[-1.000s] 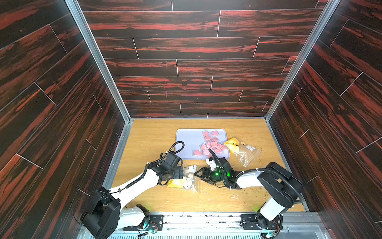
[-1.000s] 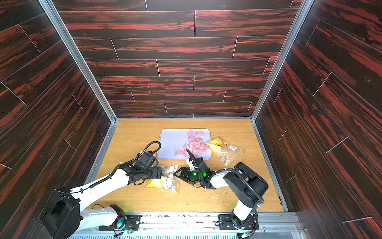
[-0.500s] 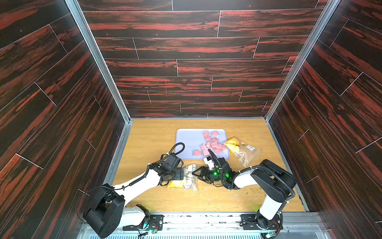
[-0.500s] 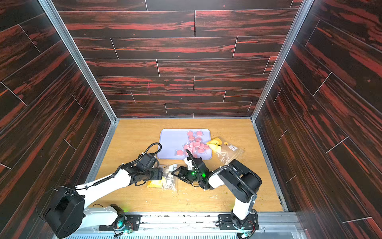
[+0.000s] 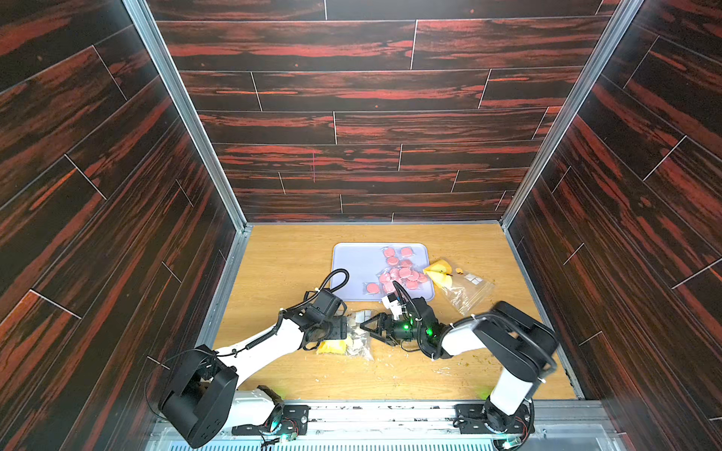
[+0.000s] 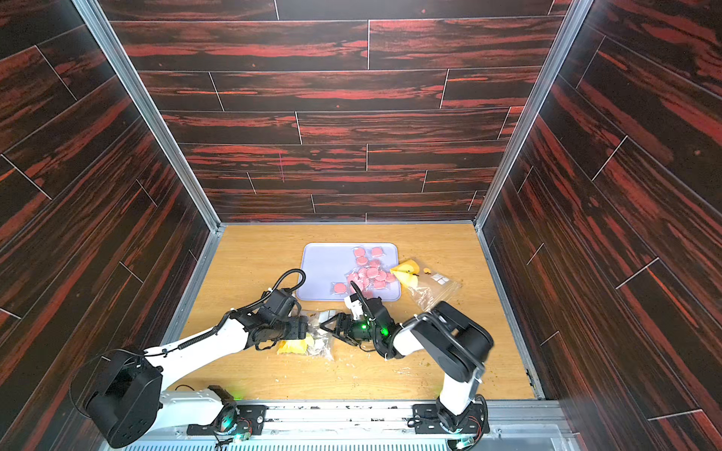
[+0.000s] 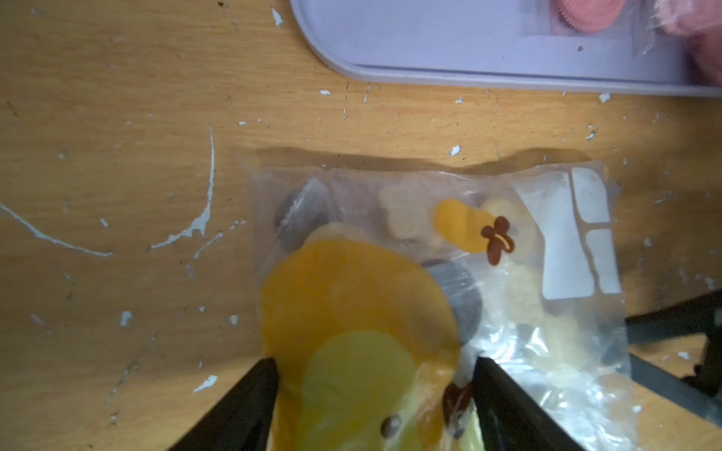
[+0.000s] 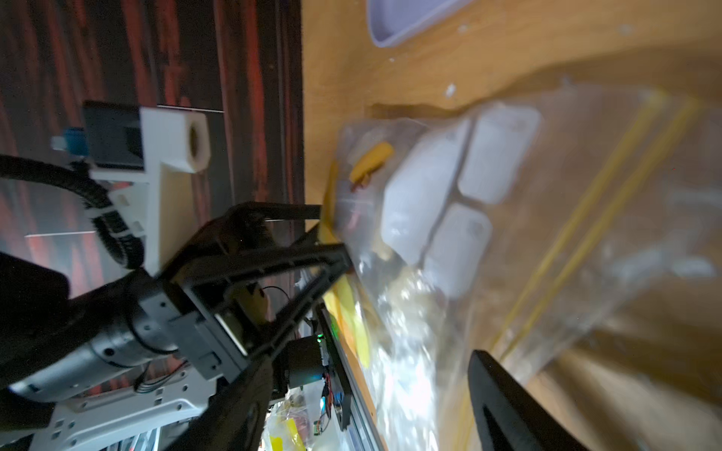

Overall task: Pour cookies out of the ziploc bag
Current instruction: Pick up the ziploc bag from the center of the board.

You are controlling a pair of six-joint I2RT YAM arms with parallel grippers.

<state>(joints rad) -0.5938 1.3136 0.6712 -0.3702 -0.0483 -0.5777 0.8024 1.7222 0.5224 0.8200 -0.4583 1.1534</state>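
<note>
Top views: two ziploc bags [image 5: 357, 339] [image 5: 467, 291], one tray [image 5: 351, 269]; left fingers [image 5: 343, 328], right fingers [image 5: 370, 321] both spread open.

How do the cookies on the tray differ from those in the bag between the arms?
The pink cookies lie loose on the tray in clear wrappers; the bagged cookies are cream and dark brown, packed together inside the bag. Both are small and flat.

Left arm [image 5: 265, 347] and right arm [image 5: 461, 339] have white link shells and bulky black joints. A ribbed black cable [image 5: 339, 270] loops over the left wrist. The left gripper [image 7: 373, 363] is black. Green lights [image 5: 406, 326], perhaps status LEDs, glow by the right wrist.
</note>
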